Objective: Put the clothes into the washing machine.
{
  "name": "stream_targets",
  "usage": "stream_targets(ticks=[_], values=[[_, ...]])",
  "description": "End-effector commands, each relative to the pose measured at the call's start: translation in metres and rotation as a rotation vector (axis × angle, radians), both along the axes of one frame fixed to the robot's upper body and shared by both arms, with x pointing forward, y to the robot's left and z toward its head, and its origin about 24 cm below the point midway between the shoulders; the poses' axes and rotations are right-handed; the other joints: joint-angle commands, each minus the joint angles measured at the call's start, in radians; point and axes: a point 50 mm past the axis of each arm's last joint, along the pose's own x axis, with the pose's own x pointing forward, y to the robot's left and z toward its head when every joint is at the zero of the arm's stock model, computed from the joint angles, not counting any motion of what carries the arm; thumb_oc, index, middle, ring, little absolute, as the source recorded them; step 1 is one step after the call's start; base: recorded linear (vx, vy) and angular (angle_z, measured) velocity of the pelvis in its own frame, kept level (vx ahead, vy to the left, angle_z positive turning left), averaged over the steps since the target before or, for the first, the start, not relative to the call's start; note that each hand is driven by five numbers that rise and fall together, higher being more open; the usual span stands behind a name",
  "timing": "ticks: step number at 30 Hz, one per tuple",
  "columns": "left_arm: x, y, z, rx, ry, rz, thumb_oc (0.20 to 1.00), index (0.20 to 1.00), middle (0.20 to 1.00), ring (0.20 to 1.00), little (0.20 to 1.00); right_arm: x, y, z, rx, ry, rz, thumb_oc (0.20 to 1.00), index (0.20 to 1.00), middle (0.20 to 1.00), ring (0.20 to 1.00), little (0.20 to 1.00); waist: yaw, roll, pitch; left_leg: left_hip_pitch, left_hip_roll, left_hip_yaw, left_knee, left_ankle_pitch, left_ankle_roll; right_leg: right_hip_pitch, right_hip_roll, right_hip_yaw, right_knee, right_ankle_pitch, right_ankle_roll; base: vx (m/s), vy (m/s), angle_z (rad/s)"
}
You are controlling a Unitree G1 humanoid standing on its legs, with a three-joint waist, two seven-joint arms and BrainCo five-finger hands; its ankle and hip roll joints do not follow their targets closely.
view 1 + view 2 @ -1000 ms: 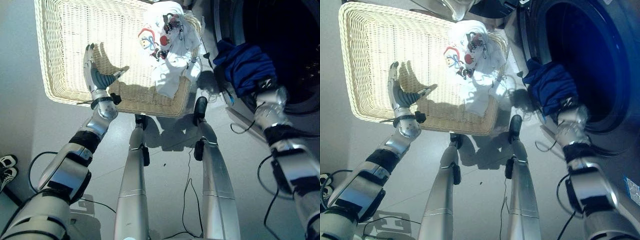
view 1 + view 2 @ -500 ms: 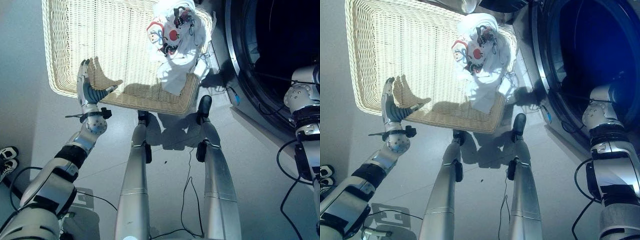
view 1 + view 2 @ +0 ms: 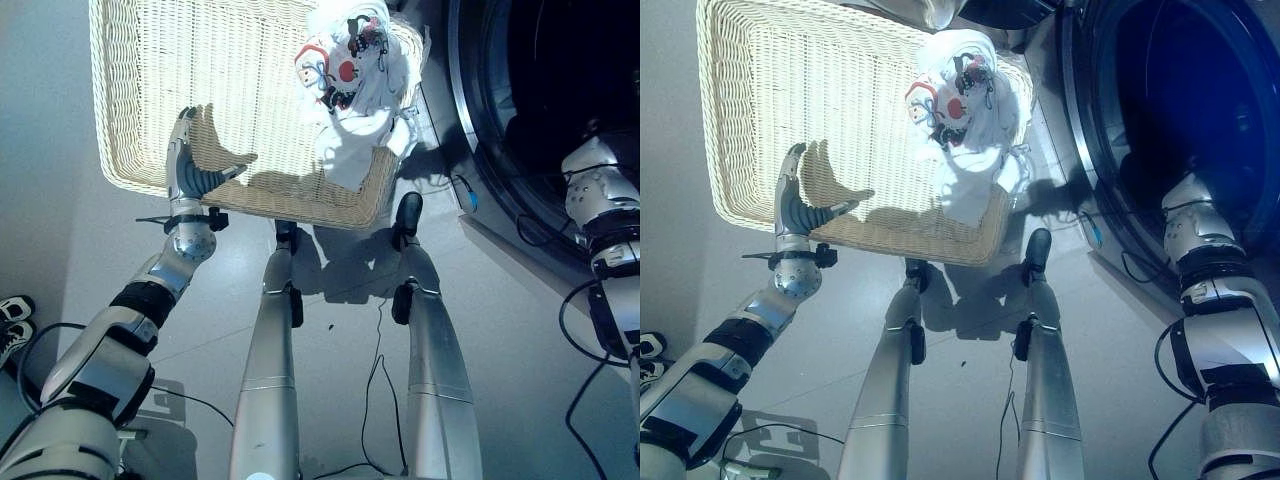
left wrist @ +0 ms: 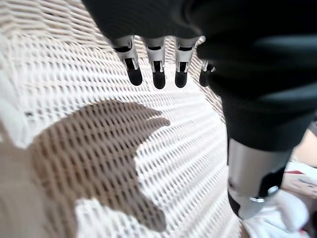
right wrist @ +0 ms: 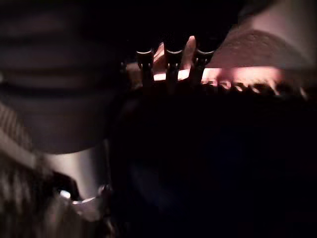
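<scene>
A white garment with a red and blue print lies in the right end of the wicker basket. My left hand hovers open over the basket's near rim, its straight fingers above bare weave and touching nothing. The washing machine's round opening is on the right. My right arm reaches into the dark drum. In the right wrist view my right hand shows straight fingers above a dark blue mass of cloth.
The basket stands on the grey floor to the left of the machine. The machine's metal door ring runs close to the basket's right corner. A person's shoes show at the far left edge.
One second ago my right hand held a blue garment at the machine's mouth; it has since gone inside the drum. My left hand has shifted slightly along the basket's near rim. The camera moved.
</scene>
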Motion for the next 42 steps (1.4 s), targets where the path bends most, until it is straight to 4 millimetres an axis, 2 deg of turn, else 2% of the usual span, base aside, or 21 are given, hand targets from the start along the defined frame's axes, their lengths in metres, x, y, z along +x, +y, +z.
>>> stream_targets(ticks=[1, 6, 12, 14, 28, 33, 35, 36, 42], values=[[0.000, -0.015, 0.020, -0.018, -0.099, -0.089, 1.000, 1.000, 1.000, 1.000, 1.000, -0.035, -0.023, 0.067, -0.247, -0.080, -0.170, 1.000, 1.000, 1.000, 1.000, 1.000, 0.001, 0.015, -0.021, 0.028, -0.106, 0.008, -0.002, -0.043, 0.077, 0.050, 0.078, -0.105, 0.019, -0.028, 0.059, 0.00, 0.000, 0.00], [0.002, -0.019, 0.031, -0.129, -0.138, -0.091, 1.000, 1.000, 1.000, 1.000, 1.000, -0.021, 0.011, 0.064, -0.446, -0.034, -0.128, 1.000, 1.000, 1.000, 1.000, 1.000, -0.001, 0.019, -0.021, 0.023, -0.106, 0.014, -0.002, -0.046, 0.080, 0.041, 0.071, -0.109, 0.026, -0.035, 0.062, 0.00, 0.000, 0.00], [0.003, -0.018, 0.031, -0.190, -0.139, -0.089, 1.000, 1.000, 1.000, 1.000, 1.000, -0.015, 0.029, 0.059, -0.518, -0.028, -0.093, 1.000, 1.000, 1.000, 1.000, 1.000, -0.003, 0.021, -0.021, 0.019, -0.105, 0.018, -0.004, -0.045, 0.081, 0.034, 0.070, -0.109, 0.031, -0.039, 0.063, 0.00, 0.000, 0.00], [0.002, -0.012, 0.022, -0.344, -0.146, -0.068, 1.000, 1.000, 1.000, 1.000, 1.000, -0.006, 0.057, 0.029, -0.562, -0.042, 0.028, 1.000, 1.000, 1.000, 1.000, 1.000, -0.013, 0.020, -0.021, 0.012, -0.104, 0.025, -0.006, -0.048, 0.078, 0.021, 0.072, -0.104, 0.036, -0.048, 0.063, -0.01, 0.002, 0.02], [-0.001, -0.009, 0.013, -0.489, -0.179, -0.001, 1.000, 1.000, 1.000, 1.000, 1.000, -0.016, 0.125, -0.009, -0.900, -0.087, 0.200, 1.000, 1.000, 1.000, 1.000, 1.000, -0.037, 0.016, -0.021, -0.005, -0.100, 0.043, -0.006, -0.039, 0.078, -0.004, 0.081, -0.093, 0.057, -0.059, 0.062, 0.00, 0.000, 0.00], [-0.001, -0.012, 0.012, -0.499, -0.196, 0.013, 1.000, 1.000, 1.000, 1.000, 1.000, -0.023, 0.159, -0.013, -1.091, -0.139, 0.296, 1.000, 1.000, 1.000, 1.000, 1.000, -0.039, 0.016, -0.021, -0.005, -0.101, 0.045, -0.012, -0.032, 0.077, -0.004, 0.083, -0.092, 0.052, -0.058, 0.061, 0.00, 0.000, 0.00], [-0.001, -0.015, 0.012, -0.500, -0.200, 0.015, 1.000, 1.000, 1.000, 1.000, 1.000, -0.028, 0.178, -0.014, -1.179, -0.180, 0.346, 1.000, 1.000, 1.000, 1.000, 1.000, -0.038, 0.017, -0.021, -0.006, -0.103, 0.046, -0.011, -0.028, 0.077, -0.004, 0.085, -0.090, 0.053, -0.058, 0.060, 0.00, 0.000, 0.00], [-0.001, -0.015, 0.012, -0.501, -0.200, 0.016, 1.000, 1.000, 1.000, 1.000, 1.000, -0.028, 0.181, -0.014, -1.199, -0.185, 0.351, 1.000, 1.000, 1.000, 1.000, 1.000, -0.038, 0.017, -0.021, -0.006, -0.103, 0.046, -0.010, -0.028, 0.077, -0.004, 0.086, -0.090, 0.054, -0.058, 0.060, 0.01, -0.014, 0.03], [0.003, -0.022, 0.018, -0.501, -0.194, -0.013, 1.000, 1.000, 1.000, 1.000, 1.000, -0.030, 0.220, -0.004, -1.366, -0.250, 0.426, 1.000, 1.000, 1.000, 1.000, 1.000, -0.017, 0.022, -0.021, -0.012, -0.109, 0.039, -0.001, -0.020, 0.073, -0.005, 0.078, -0.099, 0.057, -0.057, 0.059, 0.01, -0.022, 0.01]])
